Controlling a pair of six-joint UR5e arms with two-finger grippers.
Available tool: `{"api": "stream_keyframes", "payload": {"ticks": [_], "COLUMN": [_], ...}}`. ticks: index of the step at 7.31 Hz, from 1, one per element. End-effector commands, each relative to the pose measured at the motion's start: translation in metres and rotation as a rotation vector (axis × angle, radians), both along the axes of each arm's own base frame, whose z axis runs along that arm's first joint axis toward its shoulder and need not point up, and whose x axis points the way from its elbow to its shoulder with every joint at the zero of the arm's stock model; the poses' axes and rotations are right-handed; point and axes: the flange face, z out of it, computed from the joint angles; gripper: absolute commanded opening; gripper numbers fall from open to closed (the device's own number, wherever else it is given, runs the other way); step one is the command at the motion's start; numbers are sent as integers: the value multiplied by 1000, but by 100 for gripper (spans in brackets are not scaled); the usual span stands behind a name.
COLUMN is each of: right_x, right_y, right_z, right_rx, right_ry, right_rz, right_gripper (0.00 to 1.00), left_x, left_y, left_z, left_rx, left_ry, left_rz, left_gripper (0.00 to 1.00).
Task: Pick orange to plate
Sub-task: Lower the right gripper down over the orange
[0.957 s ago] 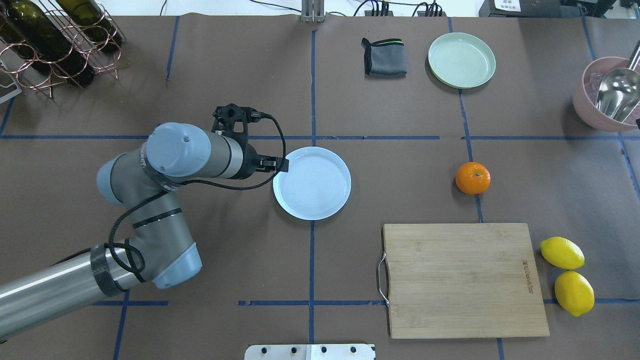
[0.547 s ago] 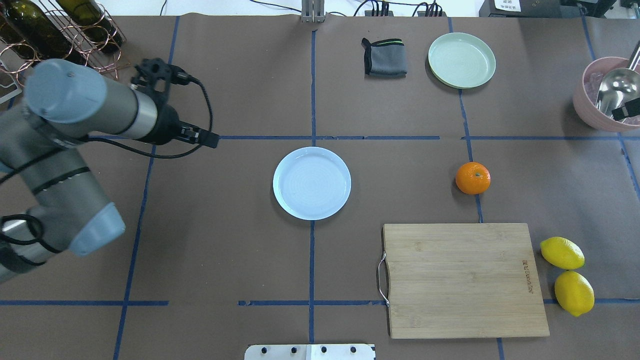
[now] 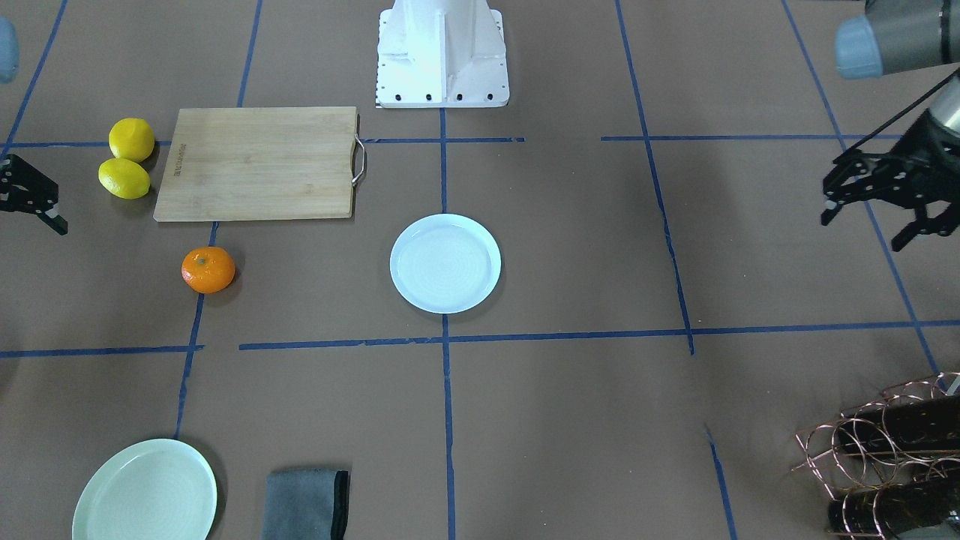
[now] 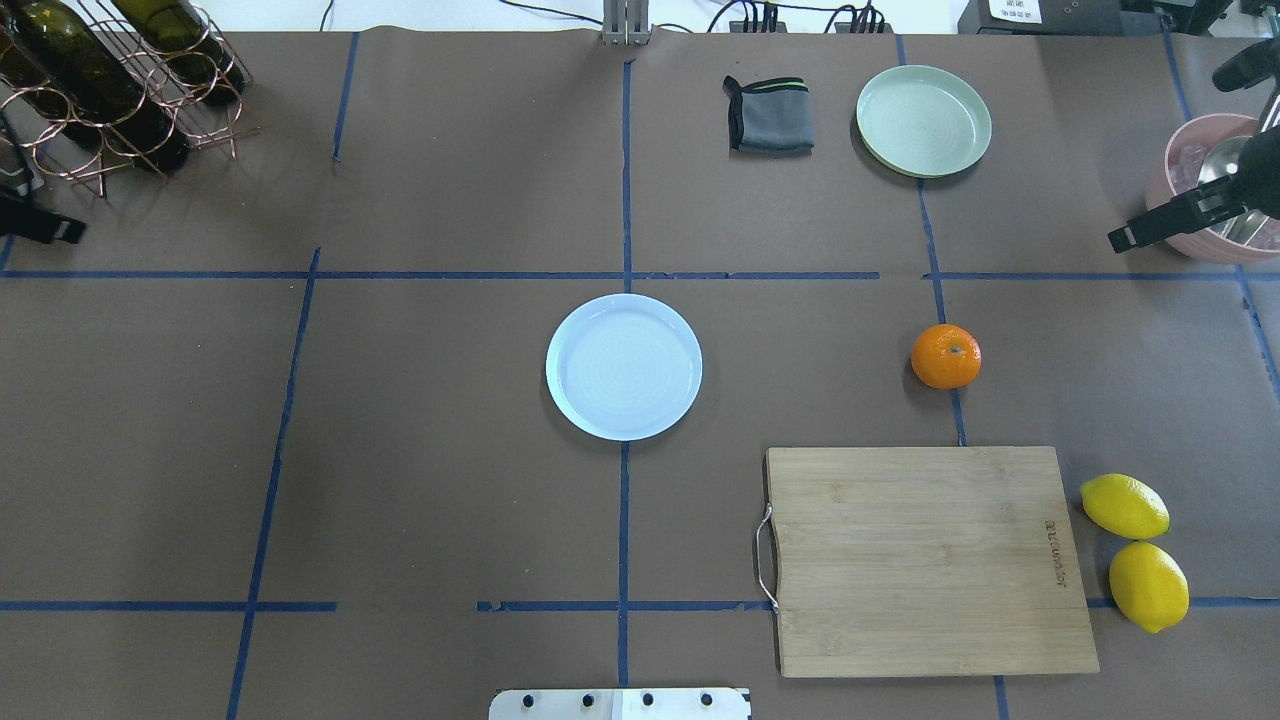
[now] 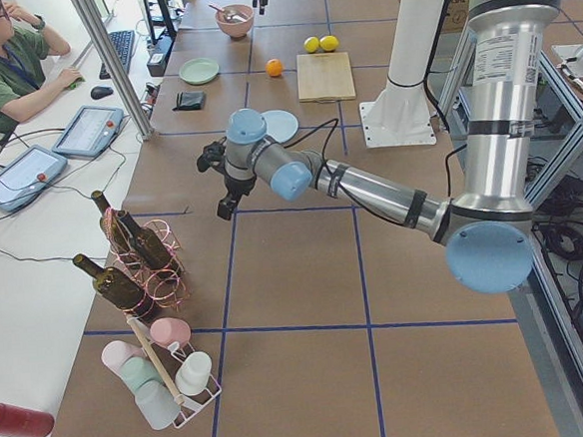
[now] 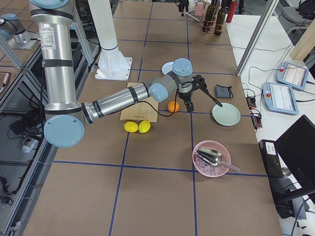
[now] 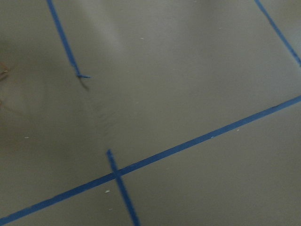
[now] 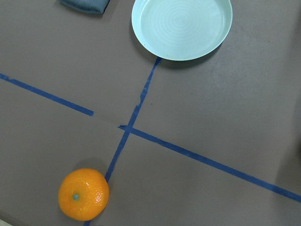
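Orange [image 4: 945, 356]: on tabletop [image 4: 450, 450], well apart from plate [image 4: 624, 366], untouched. Left tool [image 3: 862, 223]: fingers spread wide, empty. Right tool [image 4: 1140, 230]: fingers spread wide.

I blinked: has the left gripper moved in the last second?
Yes. The left gripper swung leftward, from the bluish-white plate to beside the wine rack.
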Motion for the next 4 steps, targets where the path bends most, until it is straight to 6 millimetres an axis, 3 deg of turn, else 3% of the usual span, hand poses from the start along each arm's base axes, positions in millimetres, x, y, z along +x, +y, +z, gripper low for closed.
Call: {"api": "stream_keyframes", "payload": {"ticks": [1, 2, 3, 4], "right_x": [-64, -81, -91, -106], "right_y": [-1, 0, 4, 11], "right_z": [-32, -44, -49, -44], "right_rx": [-8, -31, -60, -77], "right_ry": [22, 15, 3, 16], "right_rz": [32, 37, 51, 46], "right_gripper": [100, 100, 100, 100], "left_x": [-107, -132, -157, -164], "left_y": [12, 20, 29, 58], "left_z": [76, 96, 132, 161], "left_rx": [-145, -170, -230, -259], "left_ry": [-115, -132, -134, -108], "left_rz": [37, 65, 78, 96], "left_gripper": [100, 100, 100, 100]}}
